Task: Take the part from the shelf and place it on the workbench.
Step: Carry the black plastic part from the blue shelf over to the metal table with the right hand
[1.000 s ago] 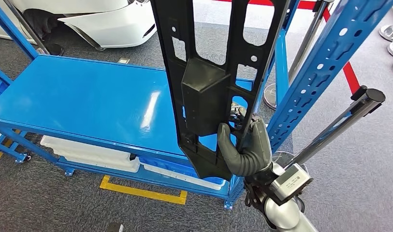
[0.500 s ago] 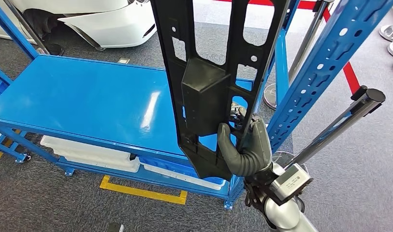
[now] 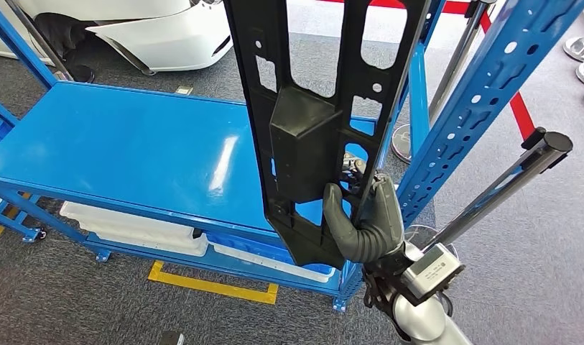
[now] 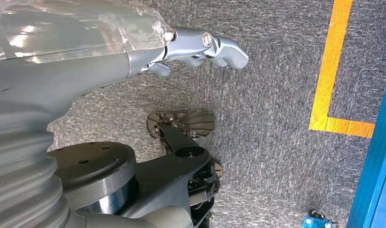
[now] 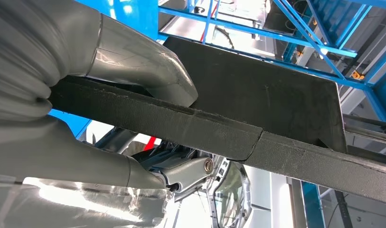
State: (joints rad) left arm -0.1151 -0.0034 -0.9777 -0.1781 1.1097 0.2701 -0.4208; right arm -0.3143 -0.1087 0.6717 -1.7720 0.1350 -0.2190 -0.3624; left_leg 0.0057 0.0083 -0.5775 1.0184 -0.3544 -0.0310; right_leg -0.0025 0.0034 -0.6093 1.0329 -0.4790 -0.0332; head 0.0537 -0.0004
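Right hand has its fingers wrapped around the part's bottom end, long axis standing nearly upright over the workbench, which sits to its left. Left hand hangs, holding nothing.

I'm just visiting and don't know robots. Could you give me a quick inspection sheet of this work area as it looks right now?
Surface: blue workbench, glossy top, nothing seen on it.
Job's things: long black plastic part with cut-outs, held upright over the bench's right end.
Clutter: white trays on the shelf under the bench.
Hands: right hand grips the part's lower end; left hand hangs over the carpet, holding nothing.
Cables: nothing seen.
Surroundings: blue perforated rack post, grey carpet, yellow floor tape, white car body.
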